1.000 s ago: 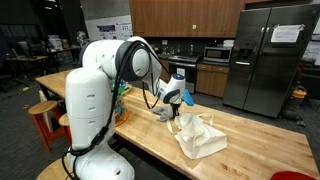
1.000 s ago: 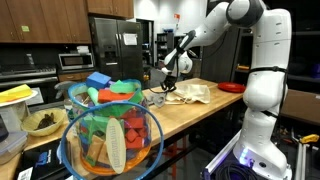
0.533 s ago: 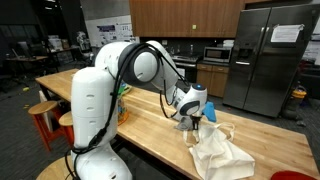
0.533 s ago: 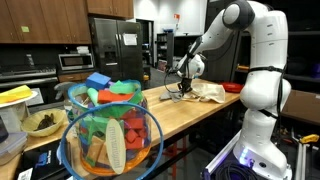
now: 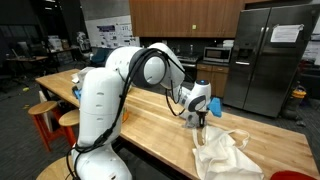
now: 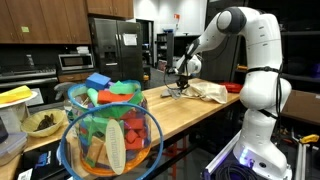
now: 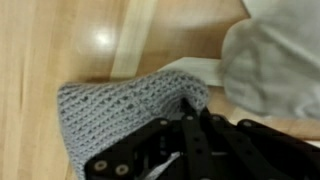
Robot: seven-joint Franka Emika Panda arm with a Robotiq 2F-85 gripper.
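While clamped on an edge of the grey knitted cloth (image 7: pixel 120 110), the end effector (image 7: pixel 196 112) directly above it.

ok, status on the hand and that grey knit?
Hand shut over knit edge; grip unclear. Knit bunched on table. White cloth right beside it.

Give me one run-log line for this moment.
end effector: shut on grey knitted cloth | white cloth: beside it | surface: wooden counter
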